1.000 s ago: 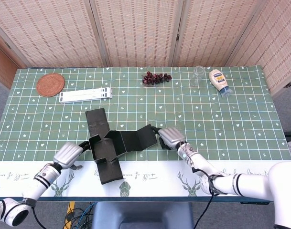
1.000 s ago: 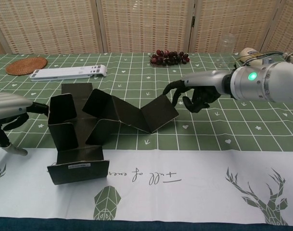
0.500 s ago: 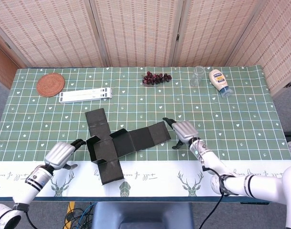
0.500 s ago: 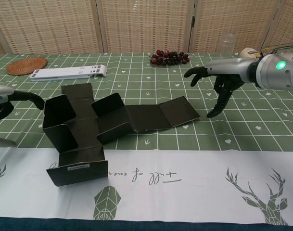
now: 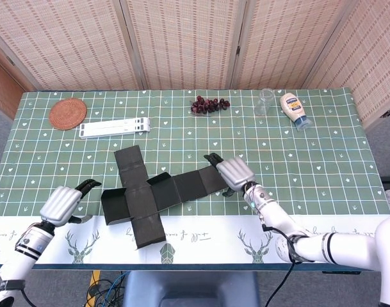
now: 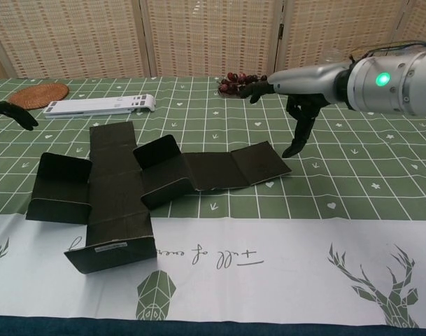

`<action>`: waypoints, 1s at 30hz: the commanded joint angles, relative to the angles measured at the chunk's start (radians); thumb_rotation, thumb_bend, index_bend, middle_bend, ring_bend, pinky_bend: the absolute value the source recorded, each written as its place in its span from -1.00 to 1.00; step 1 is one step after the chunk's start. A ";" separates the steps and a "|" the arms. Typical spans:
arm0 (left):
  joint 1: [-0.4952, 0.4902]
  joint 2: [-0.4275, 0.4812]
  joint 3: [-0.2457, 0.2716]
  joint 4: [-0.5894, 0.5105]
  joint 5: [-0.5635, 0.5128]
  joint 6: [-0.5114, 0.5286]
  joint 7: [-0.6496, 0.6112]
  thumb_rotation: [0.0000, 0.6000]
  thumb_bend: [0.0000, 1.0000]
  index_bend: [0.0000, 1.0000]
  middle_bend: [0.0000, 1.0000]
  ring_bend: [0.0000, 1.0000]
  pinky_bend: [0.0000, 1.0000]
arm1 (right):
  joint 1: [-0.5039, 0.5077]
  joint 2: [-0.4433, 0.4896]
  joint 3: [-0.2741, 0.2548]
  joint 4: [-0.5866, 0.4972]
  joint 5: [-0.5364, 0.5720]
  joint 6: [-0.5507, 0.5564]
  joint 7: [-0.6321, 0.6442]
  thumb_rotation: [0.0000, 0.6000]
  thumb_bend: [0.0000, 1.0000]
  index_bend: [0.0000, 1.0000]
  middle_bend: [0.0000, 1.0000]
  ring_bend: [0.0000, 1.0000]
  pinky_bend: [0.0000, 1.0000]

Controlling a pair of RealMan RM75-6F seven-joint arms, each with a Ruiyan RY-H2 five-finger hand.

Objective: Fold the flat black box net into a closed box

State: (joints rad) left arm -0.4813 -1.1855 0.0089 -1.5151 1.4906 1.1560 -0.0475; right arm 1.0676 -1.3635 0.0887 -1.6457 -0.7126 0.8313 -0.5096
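Green checked tablecloth (image 5: 323, 160), black box net (image 5: 157, 195) lying mostly flat (flaps slightly raised)

From my seat I see the table (image 5: 348, 160) under a green checked cloth dotted with small white hearts — its near edge is a white band (image 6: 289, 266) printed with deer and cursive script. Behind the table stands a folding screen (image 5: 182, 45) of woven, reed-like panels in pale wooden frames, filling the back of both views. Grey floor (image 5: 1, 121) shows past the table's left edge, and a strip of reddish-brown wood (image 5: 6, 80) sits at far left. The light is even and bright — shadows are soft.
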 commanded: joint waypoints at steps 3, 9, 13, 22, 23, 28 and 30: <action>0.031 0.002 -0.004 0.016 0.026 0.054 -0.036 1.00 -0.72 -0.61 -0.58 -0.03 0.55 | 0.134 -0.078 -0.015 0.025 0.171 -0.014 -0.191 1.00 -0.90 -1.00 -0.88 0.58 1.00; 0.051 0.009 0.006 0.027 0.042 0.070 -0.060 1.00 -0.72 -0.61 -0.59 -0.03 0.53 | 0.214 -0.150 -0.025 0.070 0.284 -0.008 -0.285 1.00 -0.90 -1.00 -0.89 0.57 1.00; 0.062 0.015 0.010 0.033 0.047 0.078 -0.074 1.00 -0.72 -0.60 -0.59 -0.05 0.52 | 0.250 -0.185 -0.025 0.097 0.337 -0.007 -0.317 1.00 -0.91 -1.00 -0.91 0.56 1.00; 0.080 0.023 0.012 0.032 0.058 0.093 -0.092 1.00 -0.71 -0.60 -0.60 -0.06 0.51 | 0.305 -0.263 -0.029 0.174 0.425 -0.018 -0.358 1.00 -0.91 -1.00 -0.91 0.56 1.00; 0.081 0.024 0.012 0.033 0.059 0.094 -0.094 1.00 -0.71 -0.60 -0.61 -0.06 0.51 | 0.309 -0.271 -0.029 0.183 0.433 -0.021 -0.359 1.00 -0.91 -1.00 -0.91 0.56 1.00; 0.093 0.026 0.016 0.042 0.063 0.100 -0.111 1.00 -0.71 -0.60 -0.63 -0.09 0.50 | 0.332 -0.313 -0.025 0.236 0.473 -0.031 -0.372 1.00 -0.91 -1.00 -0.91 0.56 1.00; 0.096 0.027 0.018 0.048 0.062 0.098 -0.119 1.00 -0.72 -0.60 -0.63 -0.09 0.50 | 0.342 -0.330 -0.023 0.259 0.495 -0.036 -0.380 1.00 -0.91 -1.00 -0.91 0.56 1.00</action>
State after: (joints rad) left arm -0.3868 -1.1591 0.0258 -1.4691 1.5532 1.2545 -0.1643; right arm 1.4019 -1.6822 0.0638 -1.3990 -0.2296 0.7994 -0.8831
